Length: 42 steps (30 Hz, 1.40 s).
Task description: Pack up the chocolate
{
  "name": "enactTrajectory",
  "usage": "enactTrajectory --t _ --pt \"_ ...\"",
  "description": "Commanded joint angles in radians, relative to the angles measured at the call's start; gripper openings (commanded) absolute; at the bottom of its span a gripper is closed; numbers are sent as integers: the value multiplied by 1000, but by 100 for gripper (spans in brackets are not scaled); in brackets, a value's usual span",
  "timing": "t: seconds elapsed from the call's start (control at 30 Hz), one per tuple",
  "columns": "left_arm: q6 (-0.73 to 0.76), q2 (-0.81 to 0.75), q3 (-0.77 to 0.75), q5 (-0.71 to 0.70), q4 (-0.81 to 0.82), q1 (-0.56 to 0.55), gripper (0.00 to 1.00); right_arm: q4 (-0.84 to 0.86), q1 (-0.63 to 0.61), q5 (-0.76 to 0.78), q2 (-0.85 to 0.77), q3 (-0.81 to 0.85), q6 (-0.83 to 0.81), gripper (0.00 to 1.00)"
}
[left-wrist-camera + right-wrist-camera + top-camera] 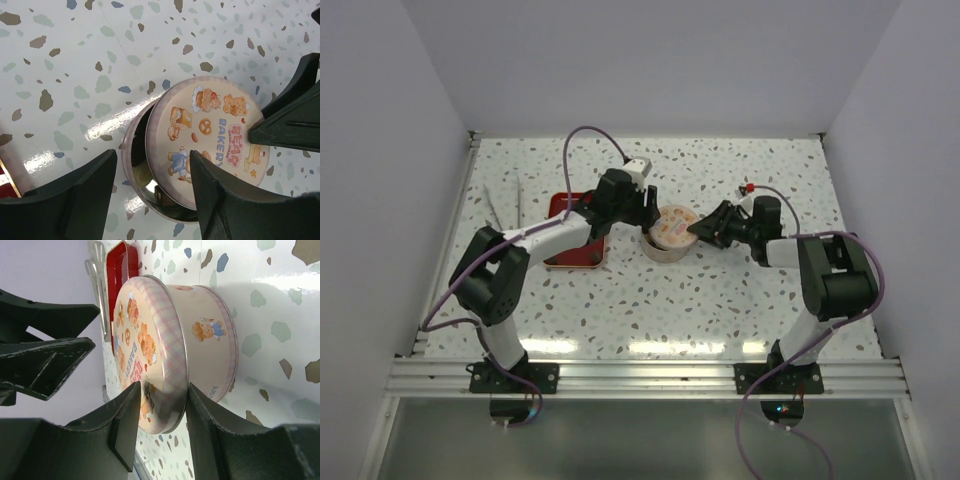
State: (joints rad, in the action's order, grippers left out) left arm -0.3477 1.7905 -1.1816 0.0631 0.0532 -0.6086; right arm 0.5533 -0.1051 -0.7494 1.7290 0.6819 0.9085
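Observation:
The round tin (658, 250) stands at the table's middle, with its bear-printed lid (675, 225) lying askew on top. My right gripper (705, 228) is shut on the lid's rim (165, 390), one finger on top and one under the edge. In the left wrist view the lid (210, 135) is shifted off the tin's rim (129, 160), leaving a gap. Through it show a cream chocolate (142, 174) and a dark brown chocolate (162, 198) inside. My left gripper (152, 160) is open and empty, hovering over the tin's left side (642, 215).
The red tray (582, 258) lies left of the tin, mostly under my left arm; it also shows in the right wrist view (120, 265). Thin silver tongs (505, 205) lie further left. The right gripper's fingers (290, 120) sit close to my left one.

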Motion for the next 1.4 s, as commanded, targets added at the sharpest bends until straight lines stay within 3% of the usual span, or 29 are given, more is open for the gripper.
enactTrajectory --t 0.0,0.73,0.93,1.37 --pt "10 -51 2 -19 13 4 65 -26 -7 13 6 33 -36 44" --pt "-4 -39 63 -26 39 6 69 -130 -47 27 17 88 -95 44" --pt "-10 -72 83 -84 8 6 71 -150 -48 27 12 100 -105 44" --pt "-102 -72 177 116 188 21 74 -184 -51 32 12 111 -125 44"
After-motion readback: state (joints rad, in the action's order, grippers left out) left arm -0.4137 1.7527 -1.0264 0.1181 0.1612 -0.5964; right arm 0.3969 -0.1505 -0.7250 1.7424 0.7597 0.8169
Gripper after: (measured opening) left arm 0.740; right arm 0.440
